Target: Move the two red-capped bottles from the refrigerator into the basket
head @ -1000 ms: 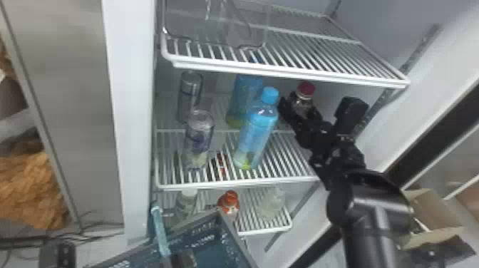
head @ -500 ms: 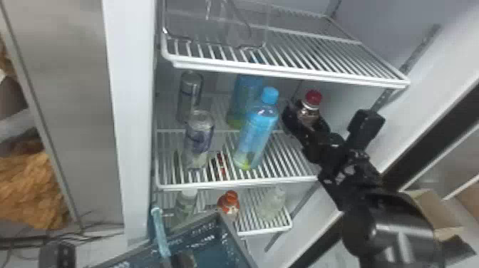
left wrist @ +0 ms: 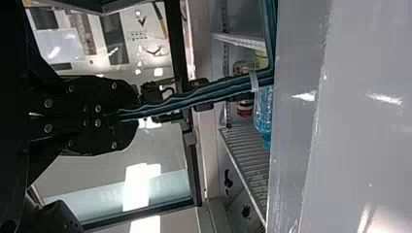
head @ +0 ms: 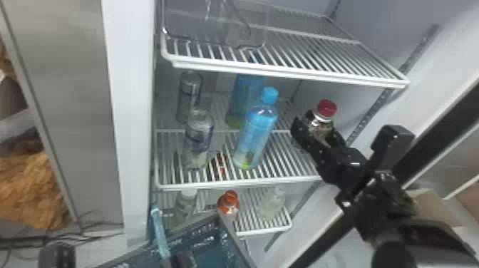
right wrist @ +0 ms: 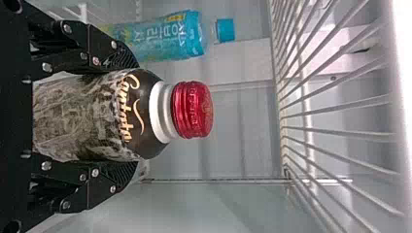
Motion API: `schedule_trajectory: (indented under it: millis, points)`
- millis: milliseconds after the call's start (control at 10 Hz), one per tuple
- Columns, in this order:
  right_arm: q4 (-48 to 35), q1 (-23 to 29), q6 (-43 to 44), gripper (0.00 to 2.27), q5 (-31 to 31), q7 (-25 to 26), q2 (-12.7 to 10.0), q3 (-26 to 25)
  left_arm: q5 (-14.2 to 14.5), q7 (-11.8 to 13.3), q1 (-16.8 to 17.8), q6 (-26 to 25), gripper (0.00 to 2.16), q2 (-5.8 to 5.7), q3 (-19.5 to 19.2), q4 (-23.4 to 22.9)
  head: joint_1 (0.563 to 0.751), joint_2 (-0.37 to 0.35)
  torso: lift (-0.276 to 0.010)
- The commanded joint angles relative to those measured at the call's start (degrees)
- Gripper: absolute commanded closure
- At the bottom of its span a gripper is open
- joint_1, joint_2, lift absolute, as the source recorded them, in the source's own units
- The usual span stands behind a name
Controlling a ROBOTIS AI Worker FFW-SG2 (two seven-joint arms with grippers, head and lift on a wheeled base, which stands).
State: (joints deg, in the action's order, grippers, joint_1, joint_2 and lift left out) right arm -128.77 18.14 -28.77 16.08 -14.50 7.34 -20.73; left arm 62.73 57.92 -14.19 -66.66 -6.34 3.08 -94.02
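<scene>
My right gripper is at the refrigerator's middle shelf, shut around a dark bottle with a red cap. In the right wrist view that gripper has one finger on either side of the bottle, its red cap pointing away from the palm. My left gripper's fingers are outside the head view, by the dark teal basket and its light blue handle. In the left wrist view the left gripper is shut on the basket's teal edge.
Blue-capped bottle and silver can stand left of the right gripper, with another can and blue bottle behind. An orange-red-capped bottle stands on the lower shelf. The upper wire shelf hangs above.
The right gripper and its red-capped bottle shifted right over the first half second, and they have since moved slightly further right. The basket and shelf bottles look unmoved.
</scene>
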Motion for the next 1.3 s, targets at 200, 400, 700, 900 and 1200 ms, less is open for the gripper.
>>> schedule_trajectory:
  millis: [200, 400, 700, 900, 1200]
  points:
    - [-10.38, 8.86, -4.42, 1.27, 0.03, -0.09, -1.36, -3.49, 0.0, 0.0, 0.13, 0.0, 1.17, 0.1, -0.11, -0.13, 0.695, -0.35, 0.0]
    - [-15.72, 13.36, -6.24, 1.27, 0.37, -0.35, -1.45, -4.63, -0.11, 0.0, -0.01, 0.0, 1.17, 0.1, -0.23, 0.01, 0.695, -0.35, 0.0]
    - [-22.33, 18.42, -10.74, 1.27, 1.75, -4.57, -3.47, -8.4, -0.23, -0.18, 0.13, -0.14, 1.17, 0.18, -0.34, 0.01, 0.695, -0.35, 0.0]
    - [-24.86, 22.22, -14.54, 1.27, 4.83, -7.21, -5.41, -11.26, -0.46, -0.53, 0.13, -0.14, 1.17, 0.36, -0.91, 0.01, 0.695, -0.35, 0.0]
    - [-26.13, 23.48, -22.84, 1.27, 4.83, -14.33, -5.67, -12.74, -0.91, -0.7, 0.55, -0.42, 1.17, 0.27, -0.91, 0.01, 0.695, -0.35, 0.0]
